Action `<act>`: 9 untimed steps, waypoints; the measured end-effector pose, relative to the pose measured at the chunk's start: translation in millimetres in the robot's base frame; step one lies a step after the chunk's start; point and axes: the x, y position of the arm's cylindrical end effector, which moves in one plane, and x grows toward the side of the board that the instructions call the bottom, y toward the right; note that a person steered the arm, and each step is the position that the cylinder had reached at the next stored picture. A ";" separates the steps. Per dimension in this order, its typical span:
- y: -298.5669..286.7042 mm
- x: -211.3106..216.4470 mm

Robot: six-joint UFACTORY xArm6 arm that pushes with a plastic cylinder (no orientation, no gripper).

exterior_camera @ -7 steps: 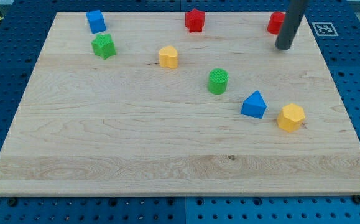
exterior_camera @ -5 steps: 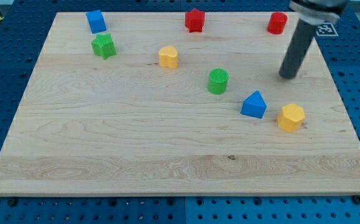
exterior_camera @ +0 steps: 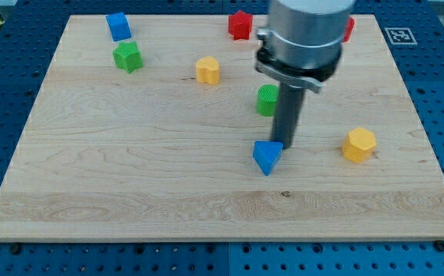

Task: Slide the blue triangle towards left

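The blue triangle (exterior_camera: 266, 156) lies on the wooden board (exterior_camera: 129, 184), right of centre and toward the view's bottom. My tip (exterior_camera: 286, 146) stands at the triangle's upper right edge, touching or nearly touching it. The rod rises from there to the arm's grey body (exterior_camera: 306, 34), which covers part of the board's top right.
A green cylinder (exterior_camera: 266, 100) sits just above the triangle, partly behind the rod. A yellow block (exterior_camera: 358, 144) lies to the right. A yellow block (exterior_camera: 207, 70), a green block (exterior_camera: 128, 56), a blue block (exterior_camera: 117, 25) and a red block (exterior_camera: 240, 24) lie further up. Another red block (exterior_camera: 349, 29) peeks out behind the arm.
My tip came down from the view's top right to the triangle. The blue triangle has slid left and down, away from the yellow block, and has turned.
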 end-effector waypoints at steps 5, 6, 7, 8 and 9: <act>-165.3 -6.5; -138.8 40.7; -72.2 85.6; -0.3 79.7; 16.7 50.0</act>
